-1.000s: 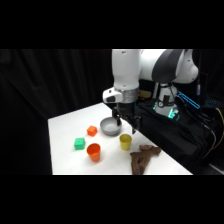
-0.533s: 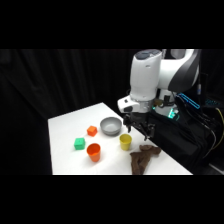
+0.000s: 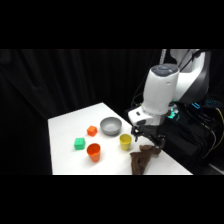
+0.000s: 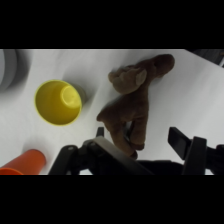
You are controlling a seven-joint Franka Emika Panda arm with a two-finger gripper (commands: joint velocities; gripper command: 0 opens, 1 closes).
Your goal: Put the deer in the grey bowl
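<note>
Deer [image 3: 142,157] lies on the white surface [image 3: 67,125] at its near right corner, a dark brown soft figure on its side; in the wrist view its head [image 4: 127,78] points away from the pincer and its legs trail back toward the black linkage. The pincer [image 3: 146,140] hangs directly over it, its 2 fingers spread wide, 1 on each side of the deer's body, with nothing gripped between them; 1 finger [image 4: 187,145] stands clear of the deer to the right in the wrist view.

Just left of the deer stands a yellow cup [image 3: 125,142], upright and open at the top. The grey bowl [image 3: 110,125] sits beyond the cup, farther back and a little left, apart from the deer. An orange cup [image 3: 93,151] stands near the front edge, left of the yellow one. A small orange block [image 3: 91,131] lies left of the bowl and a green block [image 3: 79,144] lies nearer the left edge.

Behind the surface hangs a black curtain [image 3: 75,80]. The white arm [image 3: 162,92] reaches in from the upper right, where cables and lit equipment [image 3: 200,107] show against the dark.
</note>
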